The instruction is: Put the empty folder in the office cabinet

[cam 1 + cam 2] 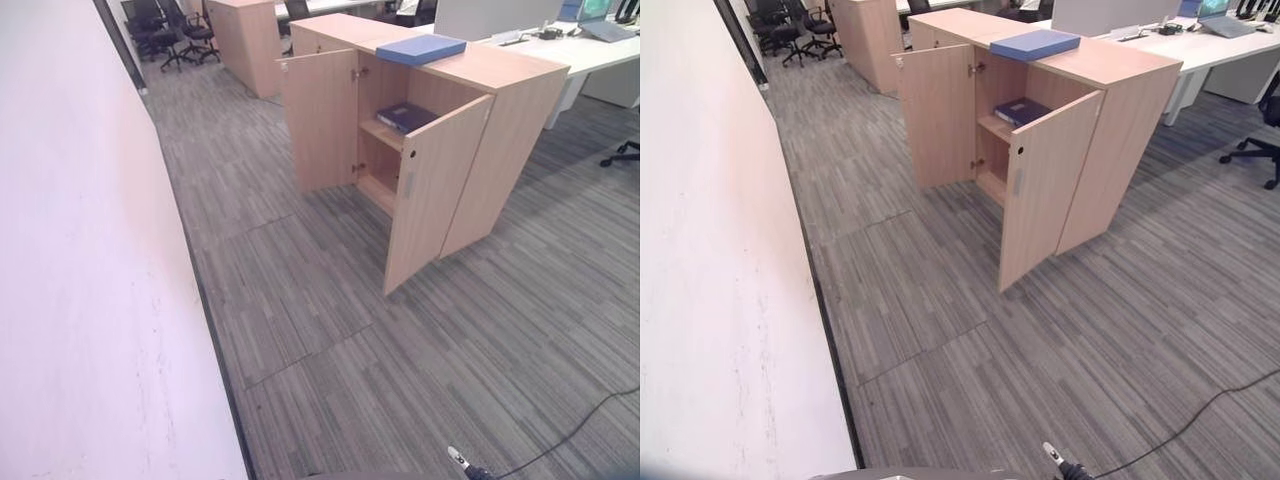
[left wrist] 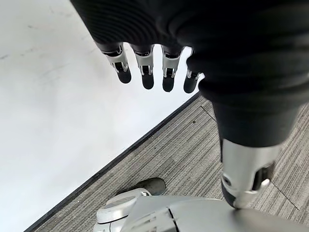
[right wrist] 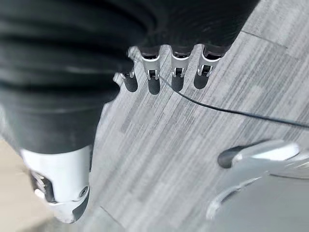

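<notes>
Cabinet [image 1: 470,150] stands well ahead on the grey carpet [image 1: 330,330], both doors swung open. Left door [image 1: 320,118] is turned out to the side; right door [image 1: 432,190] angles toward the camera.

Light blue folder [image 1: 421,48] lies flat on the cabinet's top, near the front edge above the opening. Judged to be the empty folder of the task, though nothing shows its contents. A darker blue binder [image 1: 405,116] already lies on the upper shelf inside. The lower compartment is partly hidden by the right door.

Left hand [image 2: 159,53]: fingers straight, hanging loose over the carpet beside the white wall [image 1: 90,250], holding nothing. Right hand [image 3: 164,63]: fingers likewise straight and apart, hanging over carpet, empty.

Progress: early. Doors are open, so access to the shelves is ready. Folder not yet grasped; both hands hang low, well apart from the cabinet.

Left to do, as judged: close the distance to the cabinet, lift the folder off the top, carry it round the open right door, set it on a shelf inside. Space beside the dark binder looks free.
</notes>
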You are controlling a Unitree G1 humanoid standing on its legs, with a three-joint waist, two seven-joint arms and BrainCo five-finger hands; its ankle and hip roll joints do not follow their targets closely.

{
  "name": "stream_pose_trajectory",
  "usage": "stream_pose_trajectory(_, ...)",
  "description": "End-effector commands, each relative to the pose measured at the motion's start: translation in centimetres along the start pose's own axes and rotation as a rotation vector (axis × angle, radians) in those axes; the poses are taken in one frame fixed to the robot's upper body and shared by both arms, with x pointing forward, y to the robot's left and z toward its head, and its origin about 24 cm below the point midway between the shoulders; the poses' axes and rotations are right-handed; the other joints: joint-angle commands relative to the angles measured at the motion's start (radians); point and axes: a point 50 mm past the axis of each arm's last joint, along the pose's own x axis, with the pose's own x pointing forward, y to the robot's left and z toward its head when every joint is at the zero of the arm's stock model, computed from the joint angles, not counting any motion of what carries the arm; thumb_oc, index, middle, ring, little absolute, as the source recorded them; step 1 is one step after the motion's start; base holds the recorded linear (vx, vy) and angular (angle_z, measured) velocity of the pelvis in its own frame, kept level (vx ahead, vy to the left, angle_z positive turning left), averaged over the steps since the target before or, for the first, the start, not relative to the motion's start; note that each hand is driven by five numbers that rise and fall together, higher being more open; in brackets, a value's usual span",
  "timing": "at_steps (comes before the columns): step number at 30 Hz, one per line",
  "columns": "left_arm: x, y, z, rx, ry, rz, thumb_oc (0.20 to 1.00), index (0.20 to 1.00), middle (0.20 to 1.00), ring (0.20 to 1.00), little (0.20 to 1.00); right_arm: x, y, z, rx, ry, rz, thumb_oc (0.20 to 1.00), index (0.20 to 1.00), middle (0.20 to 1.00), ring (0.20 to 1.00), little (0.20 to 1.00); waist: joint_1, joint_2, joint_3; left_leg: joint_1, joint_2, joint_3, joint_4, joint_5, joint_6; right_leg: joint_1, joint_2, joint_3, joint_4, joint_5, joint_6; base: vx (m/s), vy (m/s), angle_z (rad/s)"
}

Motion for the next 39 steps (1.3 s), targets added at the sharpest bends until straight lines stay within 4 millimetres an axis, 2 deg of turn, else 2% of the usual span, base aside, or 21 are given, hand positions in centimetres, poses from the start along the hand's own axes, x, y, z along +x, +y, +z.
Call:
stream_pose_trajectory(1,0.45,0.54,2.15,0.011,-0.054,0.026,1.0,1.0,1.0,1.0,1.0,0.23,0.4,1.07,-0.084,-0.01,0.003,1.0,1.0,1.0,1.0,1.0,0.005,-0.04,0.014,0.042,-0.049,0.013,-0.032,-0.074,0.002,0.109,-0.026,-0.051,-0.269,0.169,0.093,0.0,0.0,0.0)
stream_pose_trajectory(19,0.47,0.87,1.74,0.035,-0.041,0.039,1.0,1.0,1.0,1.0,1.0,0.25,0.63,1.2,-0.245,-0.014,0.024,1.0,1.0,1.0,1.0,1.0,0.016,-0.048,0.024,0.038,-0.049,-0.002,-0.032,-0.071,0.0,0.11,-0.028,-0.067,-0.269,0.165,0.092,0.0,-0.004,0.01)
stream_pose_trajectory(39,0.55,1.42,2.01,-0.003,-0.049,0.073,1.0,1.0,1.0,1.0,1.0,0.21,0.83,0.91,-0.254,-0.003,0.028,1.0,1.0,1.0,1.0,1.0,0.016,-0.062,0.03,0.041,-0.039,-0.023,-0.032,-0.074,-0.008,0.115,-0.017,-0.069,-0.269,0.155,0.082,0.01,-0.017,0.03)
